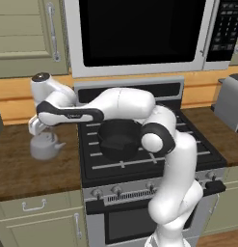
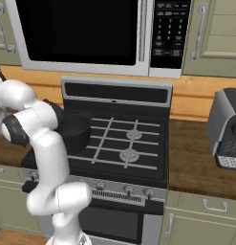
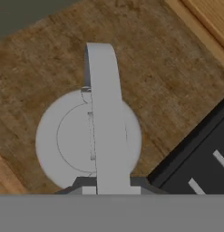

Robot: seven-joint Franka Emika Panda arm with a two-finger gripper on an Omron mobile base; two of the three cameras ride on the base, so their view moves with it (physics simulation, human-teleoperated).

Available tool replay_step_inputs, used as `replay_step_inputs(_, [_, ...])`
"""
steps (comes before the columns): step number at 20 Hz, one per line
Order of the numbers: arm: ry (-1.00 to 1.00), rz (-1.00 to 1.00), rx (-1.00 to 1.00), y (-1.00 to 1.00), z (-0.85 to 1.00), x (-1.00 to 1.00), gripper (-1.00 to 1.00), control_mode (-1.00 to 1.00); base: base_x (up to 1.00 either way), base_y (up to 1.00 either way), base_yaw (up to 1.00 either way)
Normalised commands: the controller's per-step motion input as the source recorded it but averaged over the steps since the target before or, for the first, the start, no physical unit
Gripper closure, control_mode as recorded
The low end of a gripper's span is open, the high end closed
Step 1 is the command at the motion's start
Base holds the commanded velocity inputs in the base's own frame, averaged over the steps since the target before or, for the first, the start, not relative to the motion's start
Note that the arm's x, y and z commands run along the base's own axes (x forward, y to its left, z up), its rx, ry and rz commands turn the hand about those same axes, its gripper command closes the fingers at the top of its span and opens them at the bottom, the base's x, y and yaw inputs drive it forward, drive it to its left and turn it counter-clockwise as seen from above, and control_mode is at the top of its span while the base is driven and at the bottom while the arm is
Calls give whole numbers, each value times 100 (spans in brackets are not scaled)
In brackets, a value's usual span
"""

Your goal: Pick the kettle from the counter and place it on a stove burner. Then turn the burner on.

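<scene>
- Gripper (image 1: 40, 129): at the left of the stove, directly over the kettle; jaws drawn together on the kettle's arched handle (in the hand view the handle runs straight down between the finger tips).
- Kettle (image 1: 45, 146): small, squat, grey metal, short spout toward the stove; hangs under the gripper at the counter (image 1: 24, 169), whether resting or just lifted I cannot tell. Judged rigid, light if empty, smooth; a thin handle likely lets the body swing, so carry slowly and level.
- Handle (image 3: 104, 113): best hold at the arch's top, centred over the lid.
- Black pot (image 1: 118, 139): occupies the front-left burner.
- Right burners (image 2: 130, 154): free, likely set-down spot.
- Knobs (image 1: 116, 190): along the stove front.
</scene>
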Motion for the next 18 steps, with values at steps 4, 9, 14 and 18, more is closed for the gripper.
replay_step_inputs(4, [-4, 1, -8, -35, 62, -64, 100, -100, 0, 0, 0])
replay_step_inputs(9, [0, 0, -3, -57, 62, -49, 100, -100, 0, 0, 0])
replay_step_inputs(14, [-2, 0, 0, -80, 38, -39, 100, -100, 0, 0, 0])
replay_step_inputs(18, [-10, 0, 0, -82, 11, -52, 100, -100, 0, 0, 0])
